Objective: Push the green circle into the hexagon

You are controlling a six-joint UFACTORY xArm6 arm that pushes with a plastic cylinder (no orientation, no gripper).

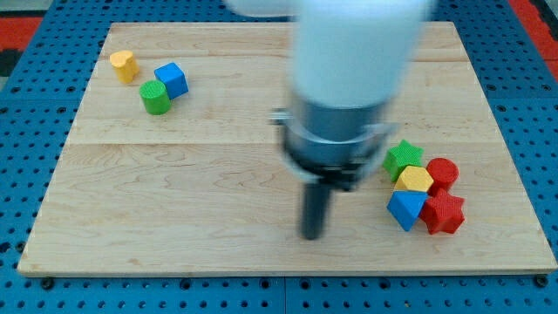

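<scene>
arm (353, 52): white casing | grey collar | dark rod, my tip (312, 235)

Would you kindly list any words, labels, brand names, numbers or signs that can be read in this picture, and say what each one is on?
None: no readable text shows anywhere.
The wooden board is bare wood.
The blocks, such as the green circle and the yellow hexagon, carry no markings.
The arm's white housing above my tip is blurred and shows no label.

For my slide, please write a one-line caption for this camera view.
My tip moves over the front part of the board, far from the green circle at upper left and the yellow hexagon in the right cluster.
</scene>
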